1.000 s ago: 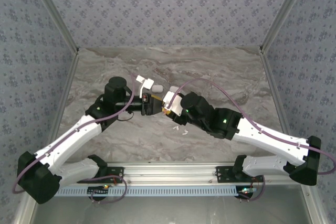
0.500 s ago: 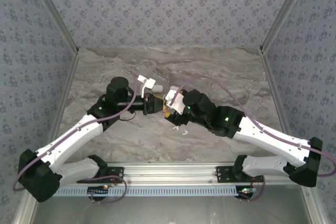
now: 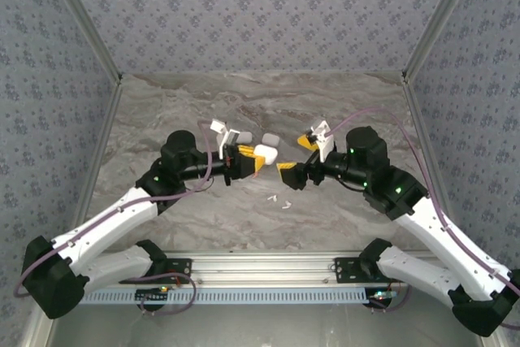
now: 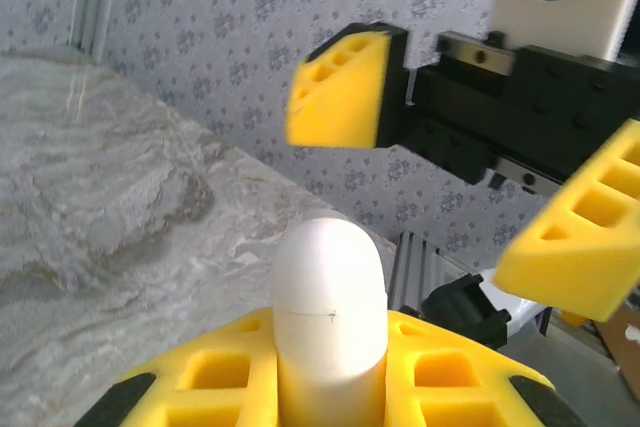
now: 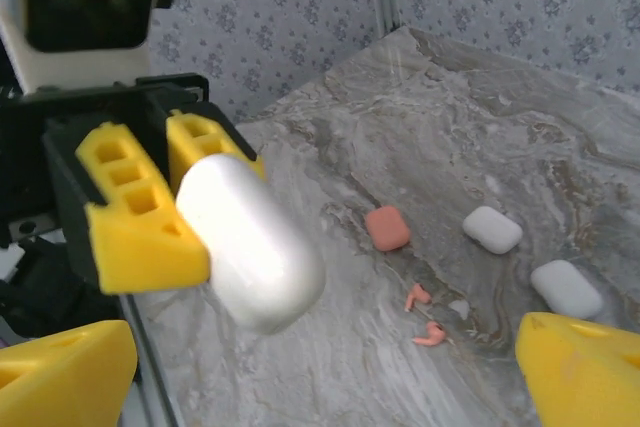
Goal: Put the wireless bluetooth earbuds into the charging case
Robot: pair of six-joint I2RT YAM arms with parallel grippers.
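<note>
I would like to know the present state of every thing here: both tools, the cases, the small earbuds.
Left tool, shut on white rounded plastic case.
White rounded plastic case, lid closed, held in the air.
Right tool, open, empty.
Coral-red square case, closed, lying on marble table.
Two white cases, closed, lying on the table.
Two coral-red stemmed earbuds, loose on the table, outside any case.

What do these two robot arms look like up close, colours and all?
The left arm and right arm have white shells, black joints, green lights and a mauve cable each. The left tool and right tool carry yellow fingers with square hollows.
</note>
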